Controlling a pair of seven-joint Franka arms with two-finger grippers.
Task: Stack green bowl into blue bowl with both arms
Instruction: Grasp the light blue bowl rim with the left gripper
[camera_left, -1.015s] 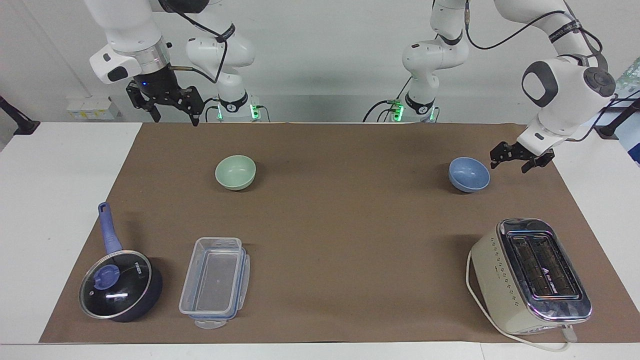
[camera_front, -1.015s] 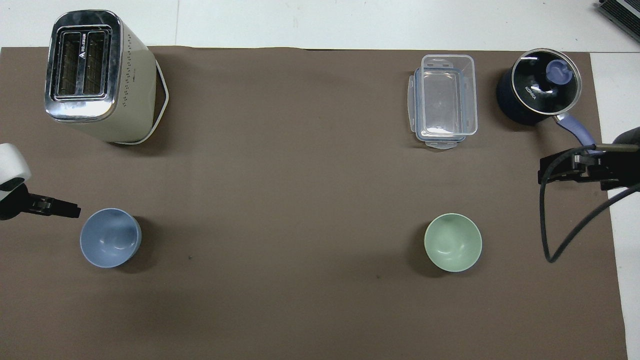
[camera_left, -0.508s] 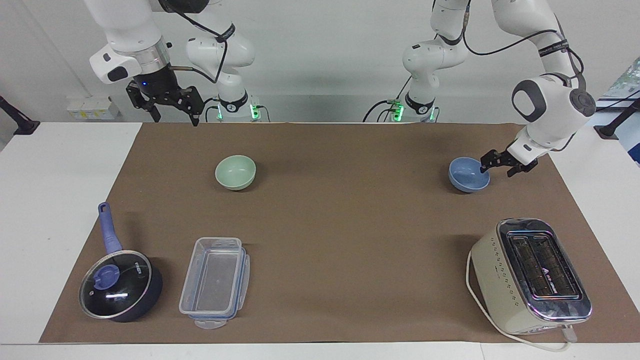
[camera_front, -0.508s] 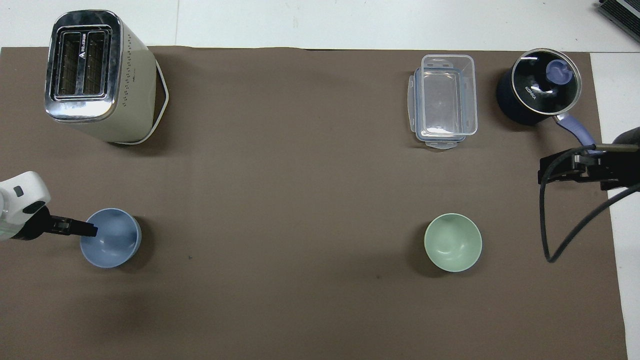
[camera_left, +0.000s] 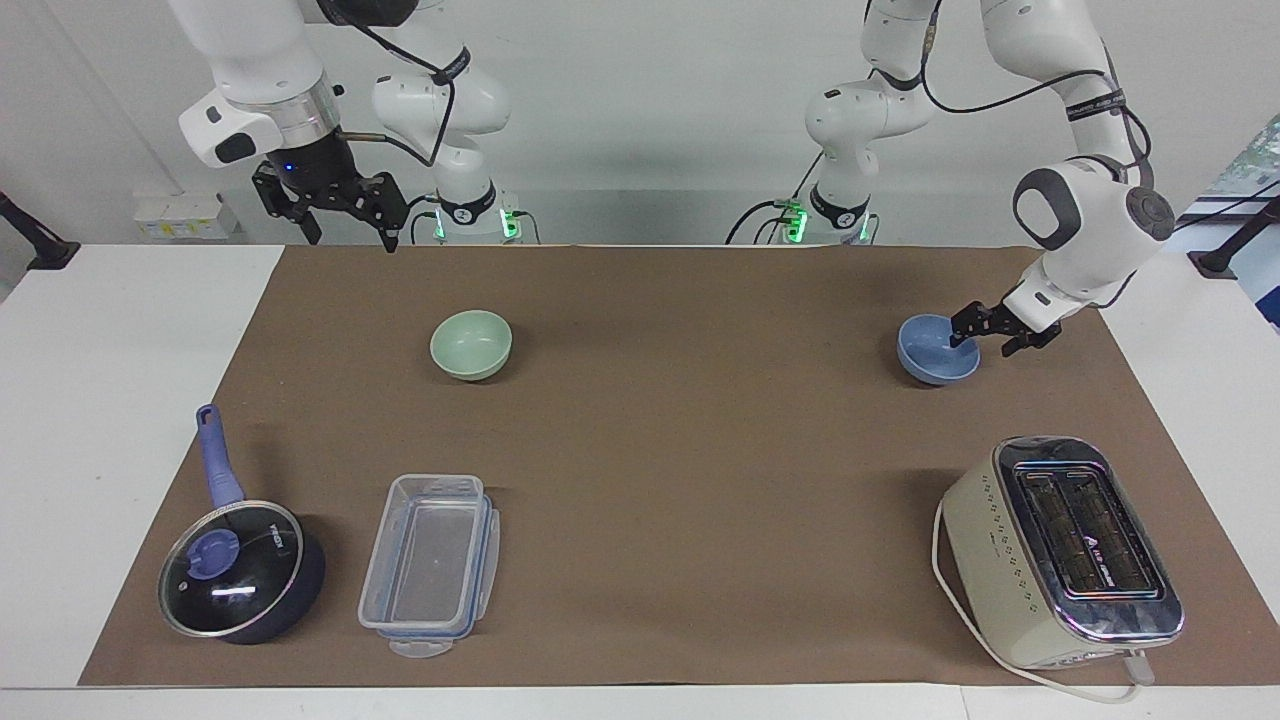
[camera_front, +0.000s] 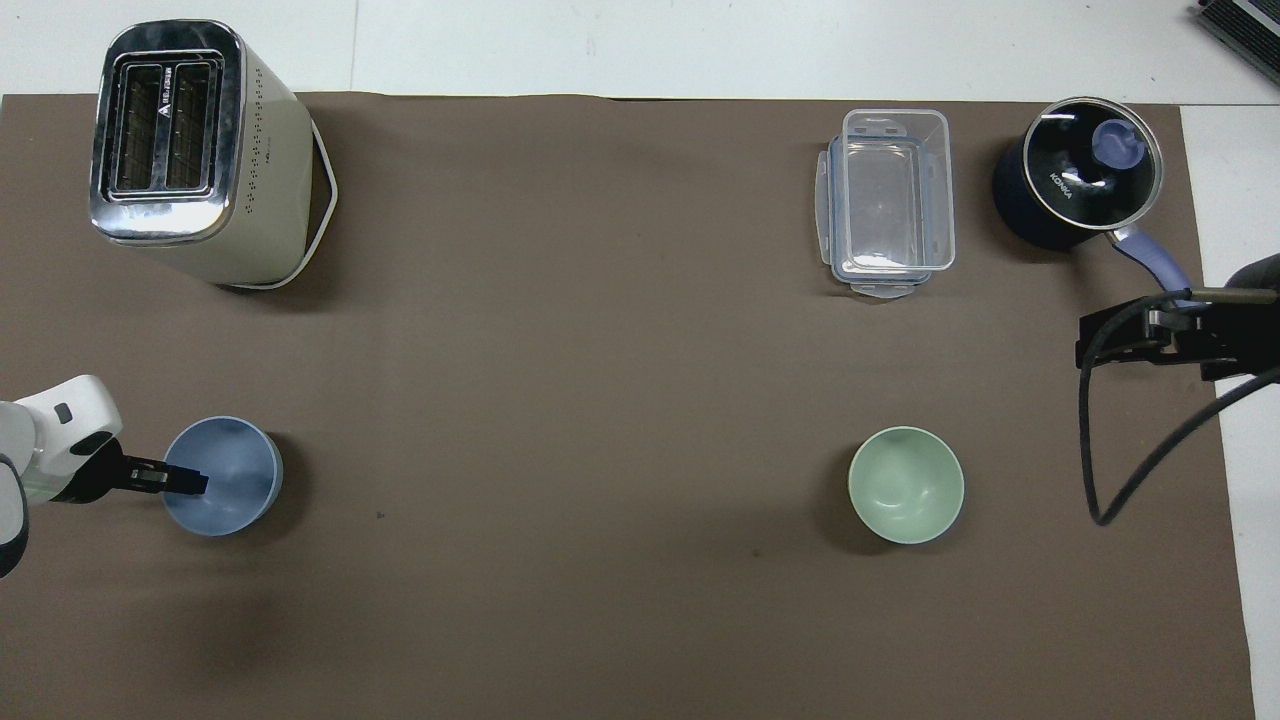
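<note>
Blue bowl (camera_left: 937, 349) sits well apart from the green bowl (camera_left: 471, 344), toward the left arm's end; it is judged light, rigid and smooth, best gripped by the rim. Left gripper (camera_left: 985, 332) straddles that rim, grip unconfirmed. Right gripper (camera_left: 345, 210) waits raised nearer the green bowl, fingers apart.

- The worktop (camera_left: 120, 400) carried a mat (camera_left: 700, 450) that filled most of the facing view.
- The green bowl (camera_left: 471, 344) sat upper left of centre in the facing view, lower right in the overhead view.
- The blue bowl (camera_left: 937, 349) sat at the upper right of the facing view, level with the green bowl and well apart from it.
- The left pincer (camera_left: 985, 335) was at the blue bowl's rim, on the side toward the frame's right edge, one finger inside the bowl.
- The right pincer (camera_left: 345, 210) hung at the upper left, over the mat's top edge.
- The saucepan (camera_left: 240, 570) lay at the lower left, the container (camera_left: 430, 565) just beside it.
- The toaster (camera_left: 1065, 550) stood at the lower right.
</note>
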